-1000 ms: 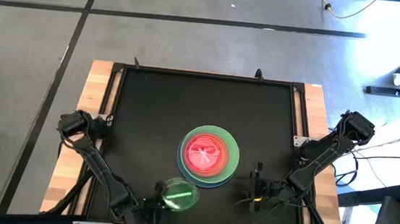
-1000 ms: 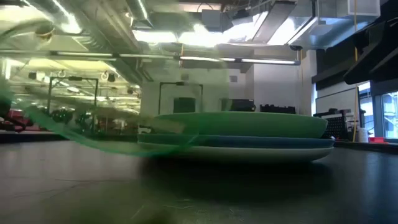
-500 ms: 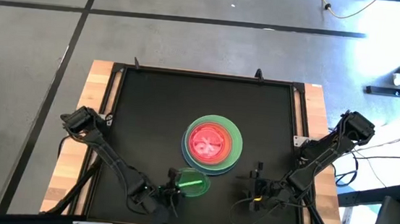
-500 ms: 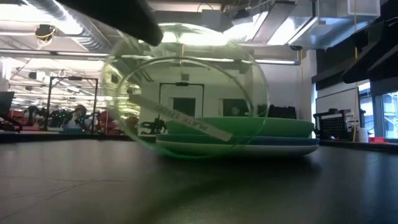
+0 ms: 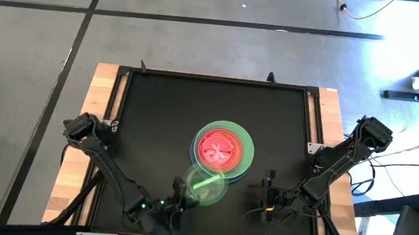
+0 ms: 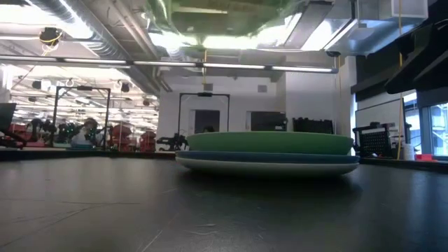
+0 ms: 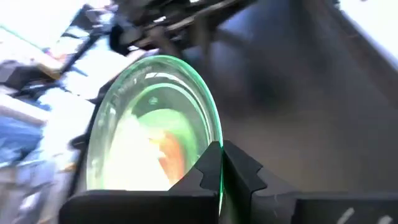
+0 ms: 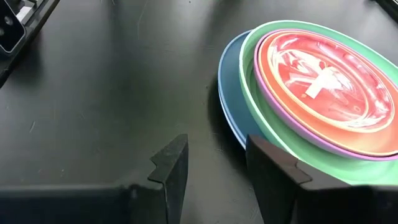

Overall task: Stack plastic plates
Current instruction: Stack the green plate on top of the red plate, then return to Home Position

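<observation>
One dish is left off the stack (image 5: 222, 152): the green dish (image 5: 205, 186), see-through with a bright bar, is held by the left gripper (image 5: 175, 193), whose fingers are pinched on its rim, as is plain in the left wrist view, where the rim runs between the two dark fingertips. It is carried above the black table (image 5: 156, 120), just at the stack's near edge and partly over it; in the low view it is seen overhead, well clear of the plates. The stack lies ahead of the left gripper, toward the table's middle, and the pink dish (image 5: 219, 149) on top of it is the spot to be reached; a short carry further in that direction seems to be needed. The dish's bar points roughly toward the stack.

Compared with half a second ago, the dish has been lifted from a tilted pose low beside the stack and brought closer to it. The right gripper (image 8: 213, 167) is parked beside the stack, its fingers apart and empty, unchanged.
</observation>
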